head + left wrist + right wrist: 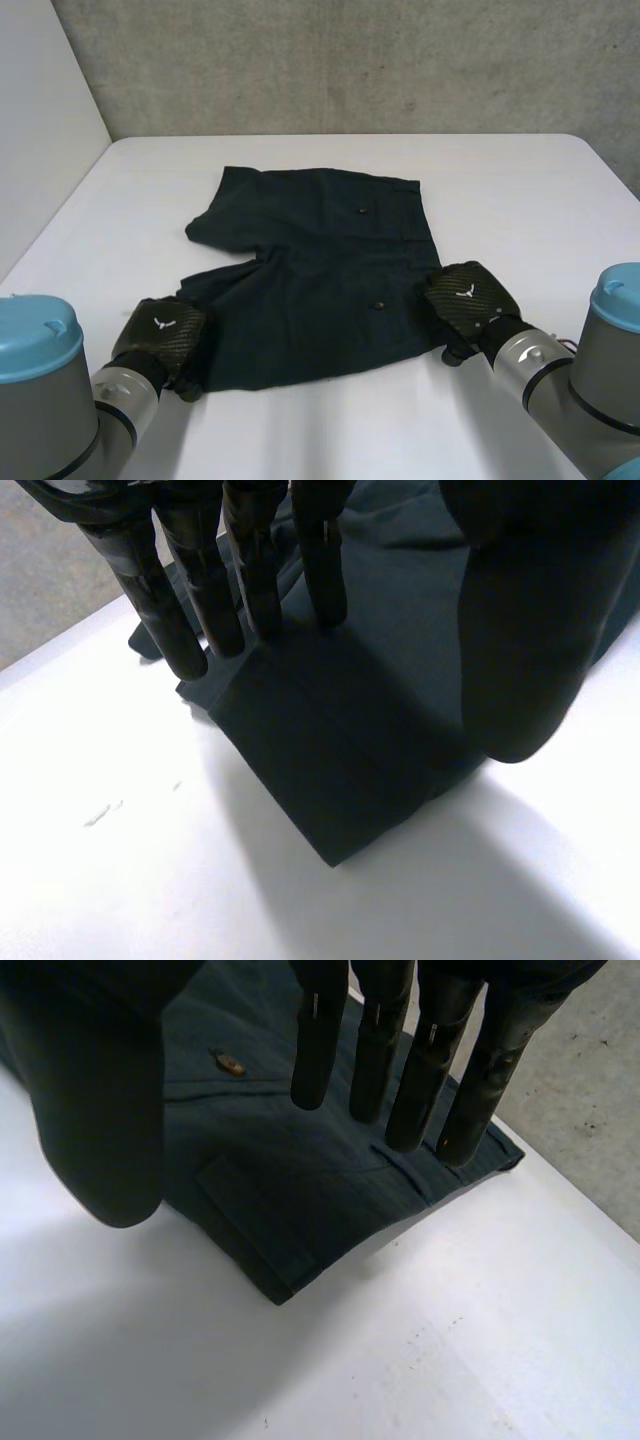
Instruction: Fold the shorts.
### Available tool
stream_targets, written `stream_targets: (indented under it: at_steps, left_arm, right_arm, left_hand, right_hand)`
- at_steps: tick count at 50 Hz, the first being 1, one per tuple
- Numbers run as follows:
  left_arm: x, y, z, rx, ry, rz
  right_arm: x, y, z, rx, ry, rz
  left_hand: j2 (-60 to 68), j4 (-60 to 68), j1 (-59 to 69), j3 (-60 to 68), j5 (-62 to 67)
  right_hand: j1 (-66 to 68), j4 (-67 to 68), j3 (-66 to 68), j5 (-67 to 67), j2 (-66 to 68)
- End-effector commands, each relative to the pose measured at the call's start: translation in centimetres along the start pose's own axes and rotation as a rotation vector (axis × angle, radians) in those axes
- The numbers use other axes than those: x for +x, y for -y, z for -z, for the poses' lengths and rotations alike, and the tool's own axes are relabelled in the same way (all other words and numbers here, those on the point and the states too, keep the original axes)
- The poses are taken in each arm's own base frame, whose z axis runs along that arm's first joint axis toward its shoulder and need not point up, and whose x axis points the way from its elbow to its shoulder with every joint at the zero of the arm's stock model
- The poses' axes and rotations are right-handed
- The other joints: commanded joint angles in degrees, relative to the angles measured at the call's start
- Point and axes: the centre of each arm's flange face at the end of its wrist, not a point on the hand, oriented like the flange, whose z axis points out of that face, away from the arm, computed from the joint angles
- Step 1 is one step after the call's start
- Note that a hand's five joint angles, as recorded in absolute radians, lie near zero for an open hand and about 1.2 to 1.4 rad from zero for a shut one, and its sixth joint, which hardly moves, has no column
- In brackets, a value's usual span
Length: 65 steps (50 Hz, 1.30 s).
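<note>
Dark shorts [320, 270] lie spread flat on the white table [520, 200], waistband to the right and legs to the left. My left hand [160, 335] hovers at the near leg's hem corner, and in the left wrist view its straight fingers [150, 590] stand over that corner of the shorts [330, 760] without pinching it. My right hand [465, 295] is at the near waistband corner. In the right wrist view its fingers [400, 1050] hang straight above the shorts [280, 1180], thumb apart, holding nothing.
A grey concrete wall [350, 60] runs behind the table and a white panel [40, 130] stands at the left. Bare tabletop surrounds the shorts on all sides. Two small buttons [361, 211] [379, 304] sit on the shorts' pockets.
</note>
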Motion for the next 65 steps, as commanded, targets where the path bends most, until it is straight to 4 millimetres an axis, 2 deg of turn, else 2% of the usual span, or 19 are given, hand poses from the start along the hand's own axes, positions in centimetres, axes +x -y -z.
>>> stream_targets:
  at_steps: [1, 6, 9, 12, 28, 34, 40, 44, 48, 49, 50, 51, 52, 53, 54, 56, 57, 61, 65]
  left_arm:
    - [0.4, -1.3, -1.2, -0.019, -0.001, -0.006]
    - [0.4, -1.4, -1.8, -0.011, 0.003, -0.006]
    - [0.3, -1.1, -2.1, 0.013, 0.014, -0.002]
    - [0.2, -0.8, -2.3, 0.032, 0.021, -0.001]
    - [0.5, -1.7, -3.0, -0.005, 0.011, -0.036]
    - [0.6, -1.9, -2.9, -0.008, 0.008, -0.086]
    - [0.4, -0.6, -2.1, 0.035, 0.018, -0.098]
    - [-0.9, 2.7, 0.0, 0.147, 0.063, -0.1]
    - [-2.7, 7.3, 3.3, 0.3, 0.123, -0.104]
    - [-3.3, 8.7, 4.2, 0.349, 0.144, -0.102]
    - [-4.2, 11.2, 6.1, 0.441, 0.182, -0.097]
    - [-4.7, 12.5, 7.2, 0.495, 0.2, -0.093]
    - [-5.1, 13.6, 8.1, 0.544, 0.218, -0.089]
    - [-5.6, 14.9, 9.3, 0.597, 0.24, -0.083]
    - [-6.6, 17.3, 11.8, 0.707, 0.284, -0.07]
    - [-7.4, 19.2, 13.9, 0.795, 0.316, -0.056]
    - [-8.1, 21.1, 16.0, 0.88, 0.347, -0.044]
    - [-9.3, 24.3, 19.2, 1.0, 0.393, -0.027]
    - [-9.7, 25.6, 19.5, 1.007, 0.398, -0.024]
  right_arm:
    - [0.1, -0.7, -1.4, 0.004, -0.005, 0.001]
    - [-0.1, -1.5, -2.0, -0.011, 0.003, 0.003]
    - [0.1, -1.3, -2.2, -0.001, 0.0, 0.003]
    - [0.3, -1.1, -2.4, 0.012, -0.011, 0.003]
    - [0.4, -1.0, -2.2, 0.017, -0.026, 0.003]
    - [0.5, -1.0, -2.2, 0.016, -0.028, 0.004]
    - [0.9, -0.5, -1.9, 0.009, -0.044, 0.01]
    - [1.9, 2.1, -0.4, 0.044, -0.078, 0.031]
    - [3.7, 6.6, 2.3, 0.122, -0.122, 0.05]
    - [4.4, 8.7, 3.6, 0.17, -0.145, 0.062]
    - [4.9, 10.2, 4.4, 0.209, -0.164, 0.07]
    - [5.2, 11.1, 5.0, 0.236, -0.177, 0.078]
    - [6.0, 13.7, 6.7, 0.312, -0.217, 0.098]
    - [6.3, 14.9, 7.5, 0.352, -0.233, 0.109]
    - [6.7, 16.1, 8.3, 0.386, -0.253, 0.118]
    - [7.9, 19.5, 10.7, 0.491, -0.316, 0.144]
    - [8.1, 20.5, 11.4, 0.519, -0.331, 0.151]
    - [9.5, 24.3, 14.6, 0.625, -0.389, 0.161]
    - [10.0, 25.8, 15.5, 0.653, -0.381, 0.123]
  left_hand:
    - [5.2, 4.8, 5.1, 5.1, 4.7]
    - [5.2, 4.8, 5.1, 5.1, 4.7]
    - [8.2, 7.9, 8.1, 8.1, 7.7]
    - [11.4, 11.1, 11.3, 11.3, 10.9]
    - [23.6, 23.3, 23.6, 23.6, 23.2]
    - [53.9, 53.6, 53.8, 53.8, 53.4]
    - [53.9, 53.6, 53.9, 53.8, 53.5]
    - [53.9, 53.6, 53.9, 53.8, 53.5]
    - [53.9, 53.6, 53.9, 53.8, 53.5]
    - [53.9, 53.6, 53.9, 53.8, 53.5]
    - [53.9, 53.6, 53.9, 53.8, 53.5]
    - [53.9, 53.6, 53.9, 53.8, 53.5]
    - [53.9, 53.6, 53.9, 53.8, 53.5]
    - [53.9, 53.6, 53.9, 53.8, 53.5]
    - [53.9, 53.6, 53.9, 53.8, 53.5]
    - [53.9, 53.6, 53.9, 53.8, 53.5]
    - [53.9, 53.6, 53.9, 53.8, 53.5]
    - [53.9, 53.6, 53.9, 53.8, 53.5]
    - [53.9, 53.6, 53.9, 53.8, 53.5]
  right_hand:
    - [14.0, 9.3, 8.9, 10.6, 9.1]
    - [17.8, 13.1, 12.7, 14.4, 13.0]
    - [31.3, 26.5, 26.2, 27.9, 26.4]
    - [52.6, 47.9, 47.5, 49.2, 47.7]
    - [52.6, 47.9, 47.5, 49.2, 47.8]
    - [52.6, 47.9, 47.5, 49.2, 47.8]
    - [52.6, 47.9, 47.5, 49.2, 47.8]
    - [52.6, 47.9, 47.5, 49.2, 47.8]
    - [52.6, 47.9, 47.5, 49.2, 47.8]
    - [52.6, 47.9, 47.5, 49.2, 47.8]
    - [52.6, 47.9, 47.5, 49.2, 47.8]
    - [52.6, 47.9, 47.5, 49.2, 47.8]
    - [52.6, 47.9, 47.5, 49.2, 47.8]
    - [52.6, 47.9, 47.5, 49.2, 47.8]
    - [52.6, 47.9, 47.5, 49.2, 47.8]
    - [52.6, 47.9, 47.5, 49.2, 47.8]
    - [52.6, 47.9, 47.5, 49.2, 47.8]
    - [52.6, 47.9, 47.5, 49.2, 47.8]
    - [52.6, 47.9, 47.5, 49.2, 47.8]
